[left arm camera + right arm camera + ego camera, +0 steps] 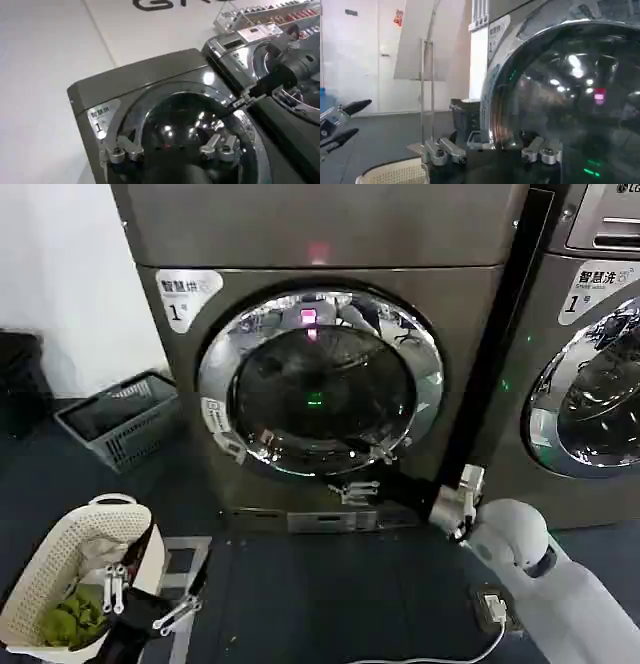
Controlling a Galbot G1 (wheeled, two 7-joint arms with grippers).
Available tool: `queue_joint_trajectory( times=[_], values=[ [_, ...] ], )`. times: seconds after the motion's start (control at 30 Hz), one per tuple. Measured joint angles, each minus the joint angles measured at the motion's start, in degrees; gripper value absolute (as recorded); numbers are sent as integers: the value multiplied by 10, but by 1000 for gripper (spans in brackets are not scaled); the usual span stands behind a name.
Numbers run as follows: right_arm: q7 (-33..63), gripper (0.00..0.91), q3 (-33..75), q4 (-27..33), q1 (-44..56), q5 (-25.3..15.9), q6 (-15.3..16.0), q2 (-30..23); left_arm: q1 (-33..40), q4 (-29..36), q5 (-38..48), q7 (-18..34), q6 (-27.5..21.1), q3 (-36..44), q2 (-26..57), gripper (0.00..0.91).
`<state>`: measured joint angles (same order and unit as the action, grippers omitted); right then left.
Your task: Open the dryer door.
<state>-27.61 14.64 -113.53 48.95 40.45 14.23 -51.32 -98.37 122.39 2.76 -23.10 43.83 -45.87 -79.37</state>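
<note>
1. I see the dryer point(330, 364) straight ahead; its corner label point(185, 292) reads "1".
2. Its door point(320, 384) sits shut.
3. My right gripper point(462, 494) waits beside its lower right, fingers spread.
4. My left gripper point(150, 589) hangs open by the basket point(60, 569).

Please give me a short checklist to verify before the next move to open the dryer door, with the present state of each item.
1. Dryer door shut, flush on the dryer: ok.
2. Right gripper near the door's lower right edge: ok.
3. Right gripper touching the door: not ok, apart.
4. Right fingers open: ok.
5. Left gripper low by the basket, away from the door: ok.
6. Door latch released: cannot tell.
</note>
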Motion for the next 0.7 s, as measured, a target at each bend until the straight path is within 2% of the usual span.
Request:
queue_joint_trajectory(
  times=[0.33, 0.7],
  values=[
    [39, 907, -41, 52, -48, -27, -50, -21, -7, 13, 1, -2, -1, -1, -3, 907],
    [50, 907, -111, 134, -128, -35, -54, -57, -14, 20, -1, -2, -1, -3, -9, 907]
  ],
)
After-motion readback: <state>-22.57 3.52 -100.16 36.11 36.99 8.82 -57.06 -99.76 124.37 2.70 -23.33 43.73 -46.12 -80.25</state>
